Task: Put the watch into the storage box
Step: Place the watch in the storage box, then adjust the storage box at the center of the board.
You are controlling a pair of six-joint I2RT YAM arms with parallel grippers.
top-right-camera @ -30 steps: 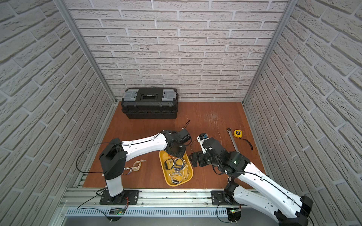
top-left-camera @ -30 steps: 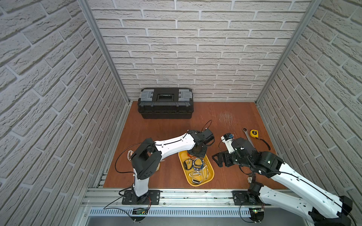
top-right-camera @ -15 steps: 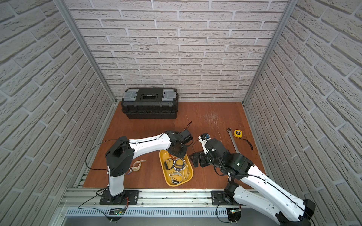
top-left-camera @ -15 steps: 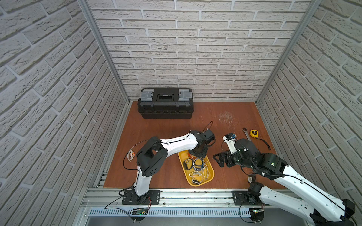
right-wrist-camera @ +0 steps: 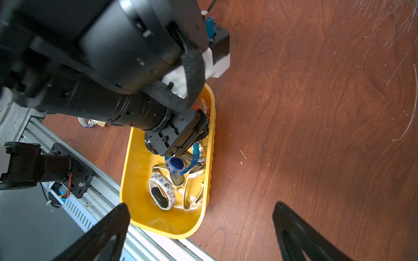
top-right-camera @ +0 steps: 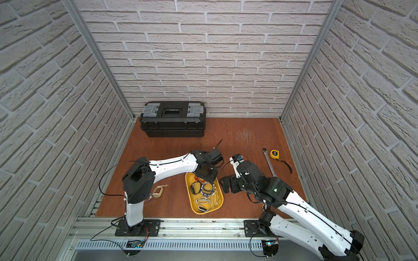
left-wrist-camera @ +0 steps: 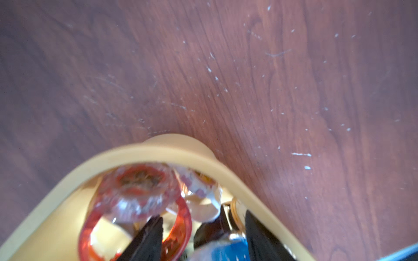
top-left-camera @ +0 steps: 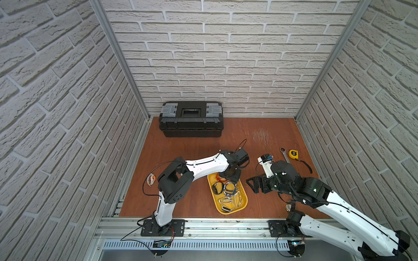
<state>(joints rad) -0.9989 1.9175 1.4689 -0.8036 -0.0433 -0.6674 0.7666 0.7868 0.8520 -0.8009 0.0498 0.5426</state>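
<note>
The yellow storage box (top-left-camera: 228,211) (top-right-camera: 191,203) lies near the table's front edge with several watches in it. My left gripper (top-left-camera: 229,178) (top-right-camera: 207,177) points down into its far end. In the left wrist view the left gripper (left-wrist-camera: 202,217) is open. A translucent orange watch (left-wrist-camera: 138,189) lies inside the box rim (left-wrist-camera: 158,151), its band beside one finger (left-wrist-camera: 149,237). A blue watch (right-wrist-camera: 177,166) lies just under that gripper. My right gripper (top-left-camera: 254,185) (right-wrist-camera: 201,205) stands open to the right of the box, holding nothing.
A beige watch (top-left-camera: 151,178) (top-right-camera: 158,191) lies on the table to the left, by the left arm's elbow. A black toolbox (top-left-camera: 191,118) stands at the back wall. A wrench (top-left-camera: 284,154) and a yellow tape measure (top-left-camera: 293,154) lie at the right.
My left gripper's jaws have opened over the far end of the storage box, letting go of the orange watch. The left arm's elbow swung right. The right arm barely moved.
</note>
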